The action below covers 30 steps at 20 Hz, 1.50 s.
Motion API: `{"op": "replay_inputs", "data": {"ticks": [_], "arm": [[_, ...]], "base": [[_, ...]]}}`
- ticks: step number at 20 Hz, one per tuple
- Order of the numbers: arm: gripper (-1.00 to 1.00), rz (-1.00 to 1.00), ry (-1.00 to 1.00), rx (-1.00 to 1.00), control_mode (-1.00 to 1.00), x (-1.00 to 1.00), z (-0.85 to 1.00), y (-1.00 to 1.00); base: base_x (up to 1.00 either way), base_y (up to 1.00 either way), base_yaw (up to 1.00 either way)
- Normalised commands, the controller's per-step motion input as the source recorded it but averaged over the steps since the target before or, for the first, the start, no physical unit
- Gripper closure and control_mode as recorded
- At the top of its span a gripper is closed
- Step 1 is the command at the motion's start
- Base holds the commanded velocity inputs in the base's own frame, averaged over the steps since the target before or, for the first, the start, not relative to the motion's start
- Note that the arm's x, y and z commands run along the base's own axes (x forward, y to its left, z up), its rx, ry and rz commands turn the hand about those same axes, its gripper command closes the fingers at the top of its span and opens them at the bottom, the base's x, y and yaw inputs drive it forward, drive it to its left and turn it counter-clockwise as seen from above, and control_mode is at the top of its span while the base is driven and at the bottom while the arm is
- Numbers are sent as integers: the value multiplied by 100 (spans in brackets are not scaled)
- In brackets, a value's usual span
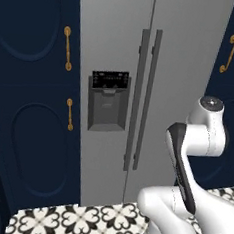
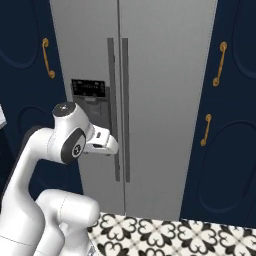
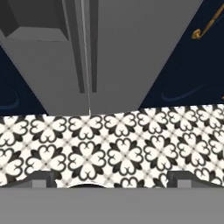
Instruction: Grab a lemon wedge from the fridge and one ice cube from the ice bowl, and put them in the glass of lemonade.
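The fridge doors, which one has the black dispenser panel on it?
The left door of the fridge carries the black dispenser panel, with a grey recess below it. The right door is plain steel, with only its long dark handle.

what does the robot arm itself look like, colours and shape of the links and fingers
The arm is glossy white with rounded, tube-like links, dark grey bands at the joints and a round grey cap on one joint. In the hand view its fingers show as two small dark grey blocky tips. No cables show.
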Motion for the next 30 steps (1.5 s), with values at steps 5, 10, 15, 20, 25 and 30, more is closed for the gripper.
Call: {"op": "replay_inputs", "data": {"ticks": [5,10,15,20,25,30], "arm": [[-100,0,-5,1,-100,0,3,0],[-100,2,-27,17,-100,-4,51,-1],[-100,0,-33,5,-100,5,97,12],[-100,0,-18,-1,-100,63,100,38],[-100,-4,11,-12,-100,100,9,18],[-100,-3,5,1,-100,100,-31,-14]], "base": [[0,0,0],[0,0,0],[0,0,0],[0,0,0],[0,0,0],[0,0,0]]}}
